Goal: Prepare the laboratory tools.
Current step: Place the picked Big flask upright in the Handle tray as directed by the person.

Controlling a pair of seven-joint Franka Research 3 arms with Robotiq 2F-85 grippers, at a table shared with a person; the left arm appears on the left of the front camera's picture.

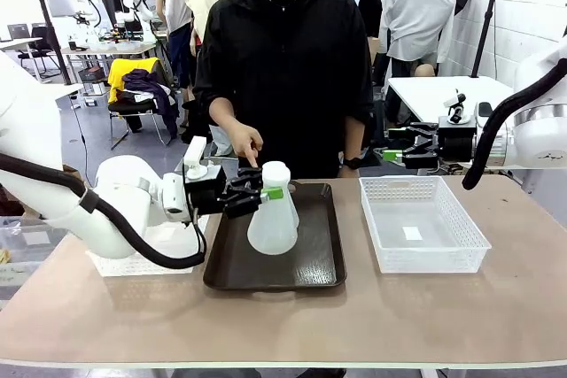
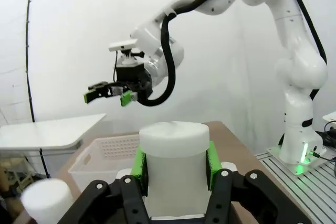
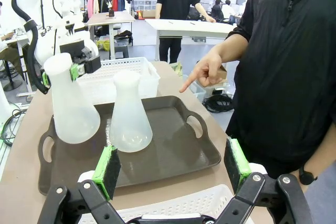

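Frosted-white conical flasks, two in number: one stands on the dark brown tray [image 1: 230,263], the other is held just above it. Front view: the left gripper [image 1: 268,191] is clamped on the neck of the near flask [image 1: 273,219], which hides most of the second; a person's hand [image 1: 245,141] points down just behind them. Left wrist view: green pads [image 2: 138,162] grip the neck on both sides; the second flask [image 2: 46,200] shows only its blurred top. Right wrist view: both flasks appear side by side, wide bases tapering to narrow necks; the right gripper [image 3: 173,166] has its fingers wide apart, holding nothing, above a white lattice basket [image 3: 199,203]. No legible writing is visible
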